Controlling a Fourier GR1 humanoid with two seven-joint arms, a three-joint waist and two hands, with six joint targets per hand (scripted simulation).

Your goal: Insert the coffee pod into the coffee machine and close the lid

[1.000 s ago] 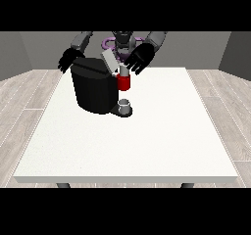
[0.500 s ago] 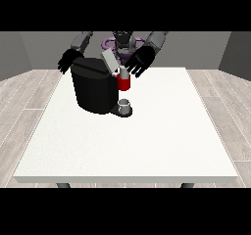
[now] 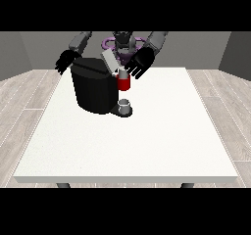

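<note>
A black coffee machine [image 3: 93, 89] stands on the white table [image 3: 147, 136] at the back left. Its grey lid [image 3: 110, 61] is tilted up and open. The machine's red brew head [image 3: 124, 83] sticks out at its right, above a small grey cup [image 3: 125, 105] on the drip base. A small pale piece, possibly the coffee pod [image 3: 122, 73], shows on top of the red part. The hand at the view's right [image 3: 139, 63] hovers just above and right of it, fingers spread. The hand at the view's left [image 3: 65, 60] hangs behind the machine's left top corner, fingers relaxed.
The robot's torso [image 3: 122, 43] stands behind the table's far edge. Wooden floor [image 3: 24, 97] surrounds the table. The table's front and right parts show bare white surface.
The hand at the view's right has shifted slightly beside the red brew head. The lid stays tilted up, and the other hand has barely moved.
</note>
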